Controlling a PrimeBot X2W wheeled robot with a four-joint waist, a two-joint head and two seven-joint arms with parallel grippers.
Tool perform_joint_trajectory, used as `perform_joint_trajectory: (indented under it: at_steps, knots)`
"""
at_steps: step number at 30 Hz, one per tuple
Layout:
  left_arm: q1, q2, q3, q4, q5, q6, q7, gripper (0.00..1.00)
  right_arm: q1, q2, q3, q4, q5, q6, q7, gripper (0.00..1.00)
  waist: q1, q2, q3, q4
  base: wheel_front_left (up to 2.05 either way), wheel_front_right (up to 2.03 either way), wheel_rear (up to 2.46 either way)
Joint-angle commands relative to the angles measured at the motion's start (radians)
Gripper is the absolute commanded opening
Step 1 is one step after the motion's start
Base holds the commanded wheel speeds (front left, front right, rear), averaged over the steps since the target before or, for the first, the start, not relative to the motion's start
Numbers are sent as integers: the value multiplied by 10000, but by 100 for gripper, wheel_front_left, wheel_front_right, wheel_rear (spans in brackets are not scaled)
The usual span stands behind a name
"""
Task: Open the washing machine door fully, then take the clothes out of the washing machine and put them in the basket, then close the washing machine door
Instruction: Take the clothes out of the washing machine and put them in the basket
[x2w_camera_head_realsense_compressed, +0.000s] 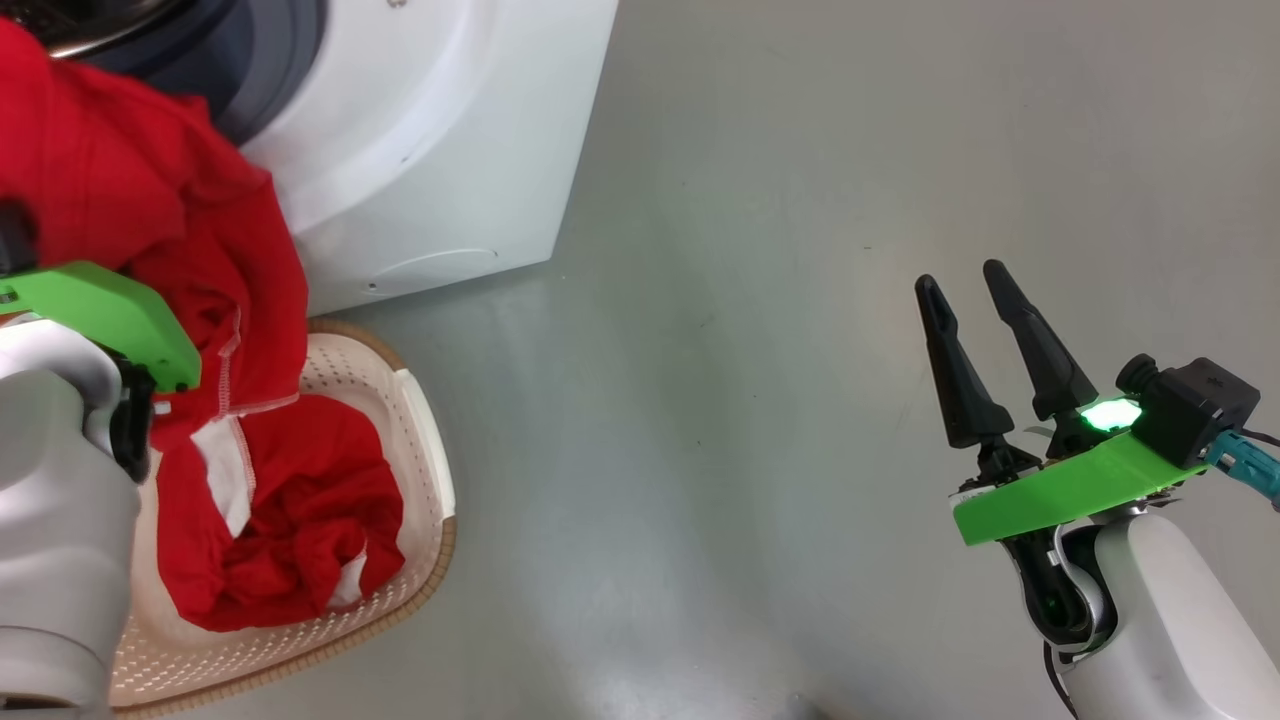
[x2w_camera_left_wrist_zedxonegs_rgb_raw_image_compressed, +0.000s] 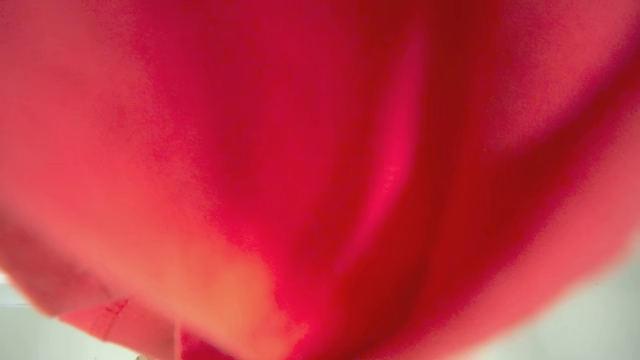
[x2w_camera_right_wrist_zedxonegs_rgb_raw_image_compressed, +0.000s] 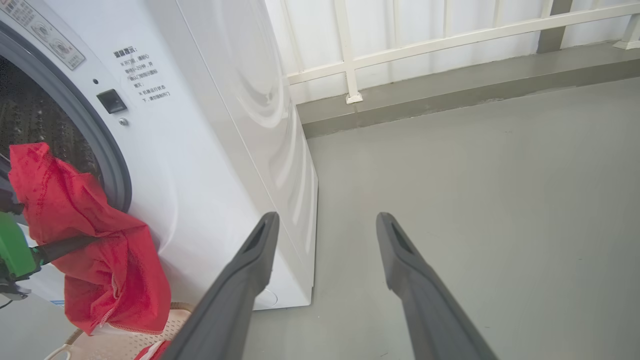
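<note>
UNLOAD | left hand (x2w_camera_right_wrist_zedxonegs_rgb_raw_image_compressed: 85, 242) clamped on bright red fabric garment (x2w_camera_head_realsense_compressed: 150, 190); centre over cream perforated basket (x2w_camera_head_realsense_compressed: 425, 470) before release | right hand (x2w_camera_head_realsense_compressed: 960, 277) wide

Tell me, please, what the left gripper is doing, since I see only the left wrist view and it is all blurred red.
Observer: The left gripper is shut on red cloth that hangs in front of the washer's open mouth.
Operator: Thank you. Is the basket under it?
Observer: Yes, the basket stands on the floor by the washer's front, under the hanging cloth, with more red clothes in it.
Operator: And where is the right gripper?
Observer: The right gripper is open and holds nothing, off to the right over the floor.
</note>
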Motion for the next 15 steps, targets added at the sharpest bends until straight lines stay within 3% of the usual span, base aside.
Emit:
perform_joint_trajectory:
  at_steps: [1, 15]
  knots:
    - [-128, 417, 109, -249, -96, -21, -197, 0, 36, -85, 130, -211, -4, 16, -49, 100, 0, 0, -37, 46, 0, 0, 0]
    - [865, 159, -479, -502, -257, -282, -687, 0, 269, -185, 184, -119, -16, 16, -49, 100, 0, 0, -555, 337, 0, 0, 0]
